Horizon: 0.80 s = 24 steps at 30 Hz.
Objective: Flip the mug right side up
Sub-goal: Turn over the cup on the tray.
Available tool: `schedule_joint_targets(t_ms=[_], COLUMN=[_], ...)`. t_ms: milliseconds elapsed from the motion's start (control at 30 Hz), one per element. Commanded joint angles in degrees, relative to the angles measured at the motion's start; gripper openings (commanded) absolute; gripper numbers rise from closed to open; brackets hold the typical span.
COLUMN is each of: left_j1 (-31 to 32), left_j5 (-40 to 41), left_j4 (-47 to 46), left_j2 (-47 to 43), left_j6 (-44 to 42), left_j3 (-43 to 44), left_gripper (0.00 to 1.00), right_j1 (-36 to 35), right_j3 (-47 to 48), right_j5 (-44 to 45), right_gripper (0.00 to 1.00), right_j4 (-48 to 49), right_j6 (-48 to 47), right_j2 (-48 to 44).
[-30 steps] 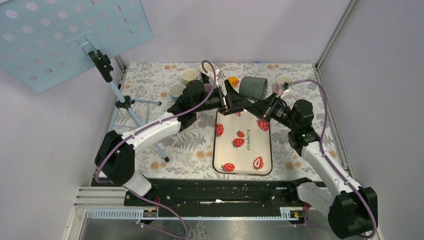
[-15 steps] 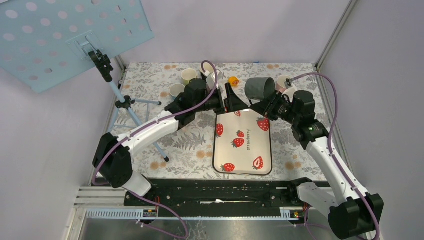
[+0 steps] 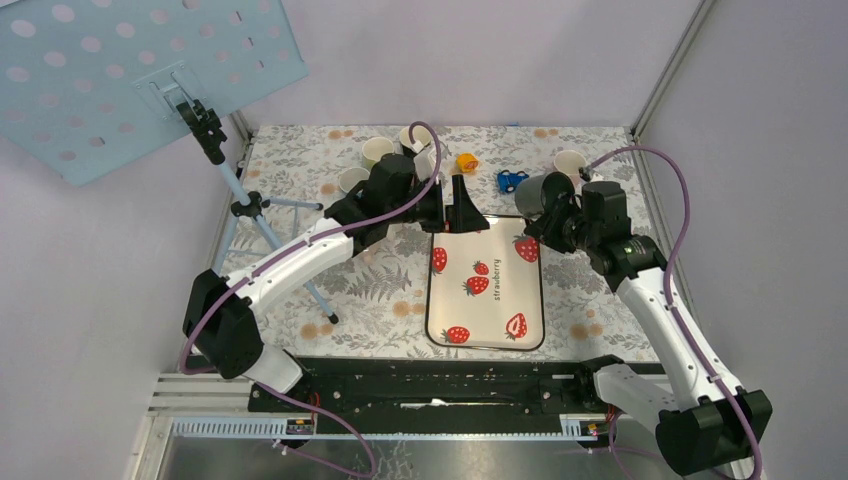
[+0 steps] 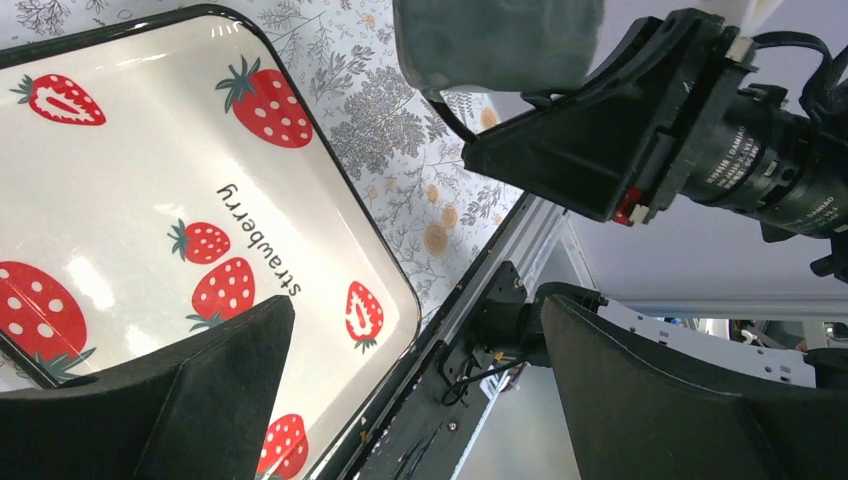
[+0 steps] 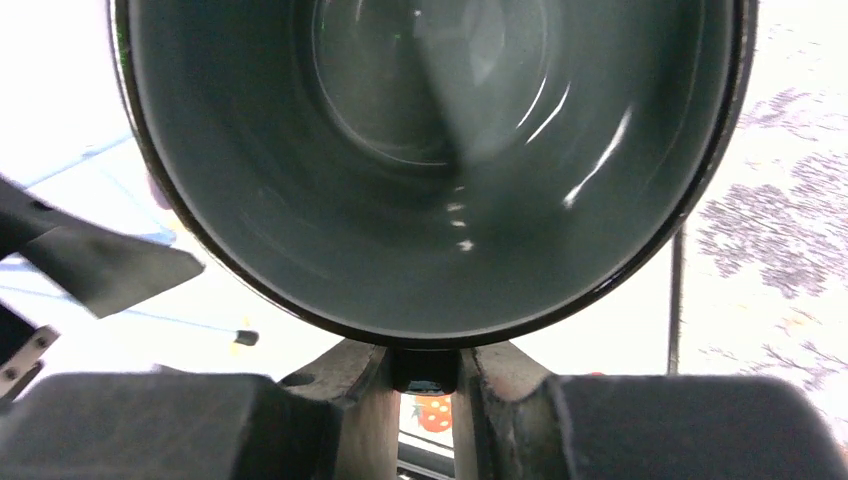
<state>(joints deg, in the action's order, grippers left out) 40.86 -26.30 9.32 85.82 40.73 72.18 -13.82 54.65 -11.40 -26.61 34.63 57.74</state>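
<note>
Right jaws hold the grey mug (image 3: 530, 192) near the tray (image 3: 500, 300).

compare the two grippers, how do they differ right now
The left gripper is wide open and holds nothing; the right gripper is shut on the grey mug. The left gripper hangs by the far left corner of the strawberry tray; the right gripper is at its far right corner, with the mug's mouth facing its wrist camera. Both are black and two-fingered, near the tray's far end.
</note>
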Motion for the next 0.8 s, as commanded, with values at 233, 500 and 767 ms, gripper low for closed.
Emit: schedule_joint_targets(t_ms=[233, 500, 767], left_j1=[0.07, 0.07, 0.08], left_j5=[-1.42, -1.97, -2.18], left_j4=[1.31, 2.24, 3.1], left_j2=[-3.0, -3.03, -3.03], left_j6=[-4.08, -4.75, -5.2], left_j3=[3.04, 3.81, 4.36], left_gripper=[0.99, 0.99, 0.99], right_j1=[0.29, 1.83, 8.31], right_j3=[4.67, 7.01, 6.76], right_j5=[17.82, 23.04, 22.06], right_gripper=[0.0, 0.0, 0.0], right_j4=[-4.42, -5.33, -4.86], right_j6=[-4.63, -7.63, -10.58], right_j2=[5.97, 11.57, 15.12])
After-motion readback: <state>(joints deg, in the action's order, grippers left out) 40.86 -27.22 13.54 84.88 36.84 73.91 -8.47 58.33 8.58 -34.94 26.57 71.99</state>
